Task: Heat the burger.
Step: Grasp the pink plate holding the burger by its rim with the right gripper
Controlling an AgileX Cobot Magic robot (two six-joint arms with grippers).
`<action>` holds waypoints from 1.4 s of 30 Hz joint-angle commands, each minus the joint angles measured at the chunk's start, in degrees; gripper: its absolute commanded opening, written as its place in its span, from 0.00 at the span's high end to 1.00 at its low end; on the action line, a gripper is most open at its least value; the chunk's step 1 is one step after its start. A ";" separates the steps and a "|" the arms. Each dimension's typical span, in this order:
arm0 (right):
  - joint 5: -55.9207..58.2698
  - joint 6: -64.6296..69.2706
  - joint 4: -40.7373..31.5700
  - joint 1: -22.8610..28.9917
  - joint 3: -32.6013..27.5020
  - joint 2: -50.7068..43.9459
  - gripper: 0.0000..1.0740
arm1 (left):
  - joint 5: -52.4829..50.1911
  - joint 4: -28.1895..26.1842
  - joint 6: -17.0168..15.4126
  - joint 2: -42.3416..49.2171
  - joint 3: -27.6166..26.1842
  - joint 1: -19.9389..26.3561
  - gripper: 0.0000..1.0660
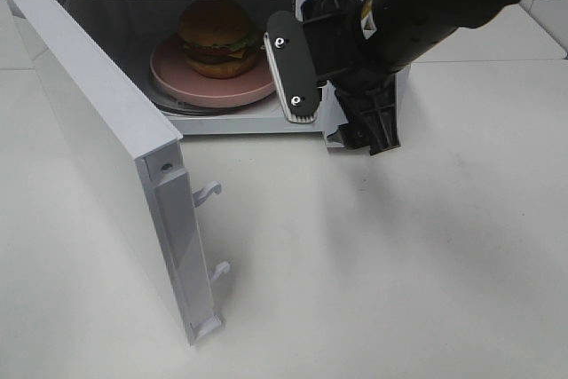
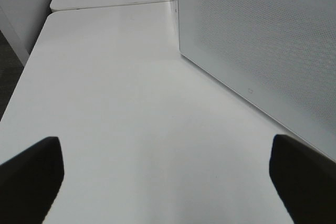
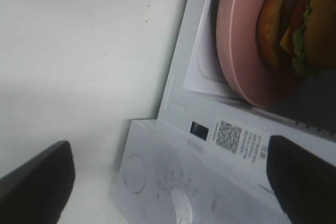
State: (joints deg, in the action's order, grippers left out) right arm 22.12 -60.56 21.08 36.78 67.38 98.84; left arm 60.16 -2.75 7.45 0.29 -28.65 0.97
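Burger (image 1: 216,35) in microwave (image 1: 240,122), near right fingers (image 1: 293,67)

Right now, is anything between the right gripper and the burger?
Only the rim of the pink plate under the burger, as the exterior high view shows.

White table (image 1: 399,264) carries 1 white microwave (image 1: 240,122) at back, door (image 1: 98,157) open twd view's left.

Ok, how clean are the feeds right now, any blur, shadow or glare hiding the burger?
Exterior high: the burger sits in the dim microwave cavity, soft but readable, no glare. Right wrist: burger close and blurred, half cropped. Left wrist: evenly lit, only table and door, burger out of frame.
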 commanded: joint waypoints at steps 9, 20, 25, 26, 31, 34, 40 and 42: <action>-1.15 2.01 1.72 1.49 6.42 6.36 0.13 | -0.52 -0.23 -0.34 1.03 0.11 0.17 0.06; -3.21 3.15 1.72 1.49 13.41 14.21 0.15 | -0.52 -0.23 -0.40 1.03 0.11 0.17 0.06; -4.35 3.90 1.78 1.49 15.81 17.30 0.15 | -0.52 0.23 -0.34 1.03 0.11 0.17 0.06; -4.35 3.90 1.83 1.43 17.07 18.74 0.15 | -0.52 0.29 -0.34 1.03 0.11 0.17 0.06; -4.81 3.90 1.78 1.32 20.63 22.12 0.16 | -0.52 0.29 -0.34 1.03 0.11 0.17 0.06; -5.10 4.41 1.83 1.32 22.98 24.06 0.16 | -0.52 0.29 -0.34 1.03 0.11 0.17 0.06; -5.61 4.81 1.95 1.32 27.39 28.42 0.17 | -0.52 0.40 -0.34 1.03 0.11 0.17 0.06; -5.61 4.81 1.89 1.32 28.88 29.85 0.17 | -0.52 0.40 -0.34 1.03 0.11 0.17 0.06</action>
State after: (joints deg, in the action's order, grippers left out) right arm 16.79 -56.61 22.92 38.10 94.31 126.97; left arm 60.16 -2.64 7.45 0.29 -28.65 0.97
